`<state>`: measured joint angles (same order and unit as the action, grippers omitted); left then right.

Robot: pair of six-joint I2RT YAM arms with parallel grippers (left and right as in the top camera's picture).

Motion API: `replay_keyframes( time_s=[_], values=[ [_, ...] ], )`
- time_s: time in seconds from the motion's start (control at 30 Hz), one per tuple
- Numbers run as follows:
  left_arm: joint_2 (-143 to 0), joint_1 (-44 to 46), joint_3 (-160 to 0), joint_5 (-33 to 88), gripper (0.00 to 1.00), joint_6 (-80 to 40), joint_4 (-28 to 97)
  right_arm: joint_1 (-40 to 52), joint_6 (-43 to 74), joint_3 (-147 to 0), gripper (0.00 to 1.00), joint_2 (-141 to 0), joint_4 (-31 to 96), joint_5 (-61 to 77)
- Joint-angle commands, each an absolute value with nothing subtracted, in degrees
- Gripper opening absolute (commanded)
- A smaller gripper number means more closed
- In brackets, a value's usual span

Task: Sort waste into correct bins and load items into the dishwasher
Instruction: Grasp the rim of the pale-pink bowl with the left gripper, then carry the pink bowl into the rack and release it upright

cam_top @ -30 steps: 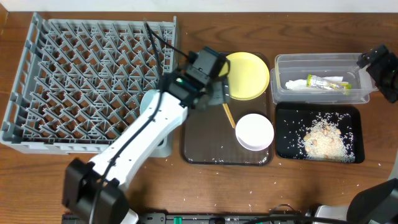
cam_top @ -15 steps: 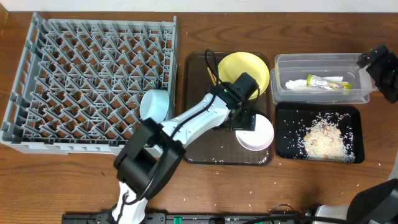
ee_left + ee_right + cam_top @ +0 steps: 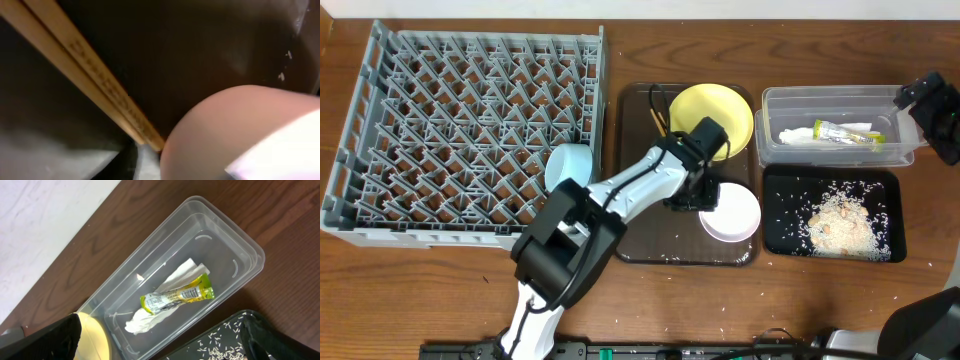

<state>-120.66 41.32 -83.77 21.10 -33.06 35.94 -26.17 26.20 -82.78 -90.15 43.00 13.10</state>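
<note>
Wooden chopsticks lie just in front of left fingers beside white bowl; right fingers spread wide.

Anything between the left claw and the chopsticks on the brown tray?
Nothing visible. In the wrist view the chopsticks lie bare on the tray, close in front of the left claw. The white bowl sits close beside their end, not over them.
</note>
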Motion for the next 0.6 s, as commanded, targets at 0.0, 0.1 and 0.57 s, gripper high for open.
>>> replay_keyframes(
  time_s=[0.0,0.1,0.57],
  values=[
    [-121.4,40.6,-83.8,22.5,0.19,-32.9,36.1,-26.2,26.7,-83.2,0.99,-90.2,43.1,13.1],
    [-121.3,40.3,-83.8,22.8,0.13,-33.3,36.1,-26.2,26.7,-83.2,0.99,-90.2,43.1,13.1],
    [-109.8,37.3,-84.0,21.4,0.07,-31.7,38.8,-26.2,26.7,-83.2,0.99,-90.2,43.1,13.1]
  ],
)
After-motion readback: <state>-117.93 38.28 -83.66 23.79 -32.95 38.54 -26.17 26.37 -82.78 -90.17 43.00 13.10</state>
